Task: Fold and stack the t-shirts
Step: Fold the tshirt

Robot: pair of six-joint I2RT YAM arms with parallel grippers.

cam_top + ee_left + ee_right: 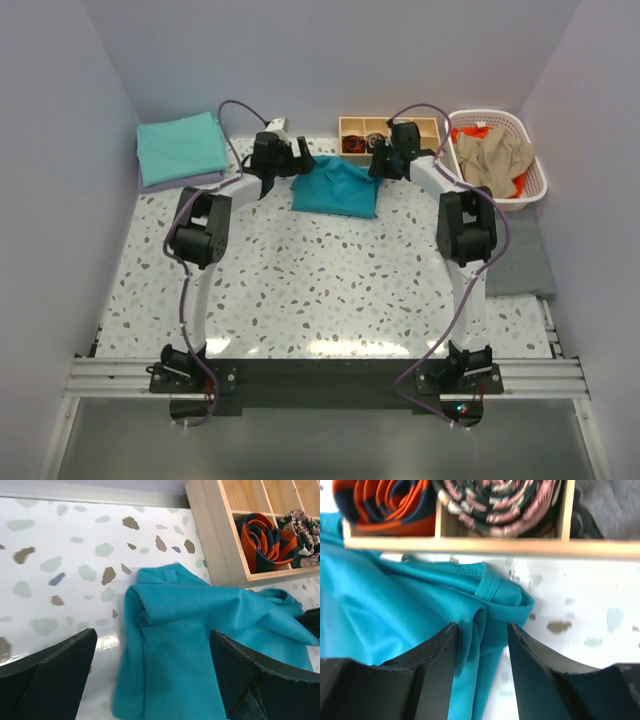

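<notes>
Teal t-shirt (pixel 335 190) lies mostly folded at upper centre of the top view, on the speckled table (pixel 320 300), its far edge just beside the wooden tray (pixel 345 130). It is already folded into a compact, near-rectangular bundle, w/ only its far part rumpled, so I judge this shirt's fold is well along. Both arms reach to it from either side, prob. to get a corner each and straighten it. Left gripper (pixel 152 635) is at the shirt's left end w/ jaws wide apart and nothing in them; cloth sits under the gap, so it looks lined up for a grab that is not yet made. Right gripper (pixel 481 626) is at the right end, by a stitched hem, jaws partly apart astride a raised ridge of cloth. The pads don't seem to press the ridge, so it reads as released, not clenched. The tray is v. close to that hem, so a lift there could snag its front wall or the rolled orange-navy band (pixel 262 535) inside. Upper left of the top view: aqua-green shirt (pixel 180 148) folded flat on a lavender shirt (pixel 185 183), i.e. the stack this one should join. Upper right: white basket (pixel 530 185) holds a tan shirt (pixel 495 155) and an orange shirt (pixel 475 131), both crumpled and prob. yet to be folded.
</notes>
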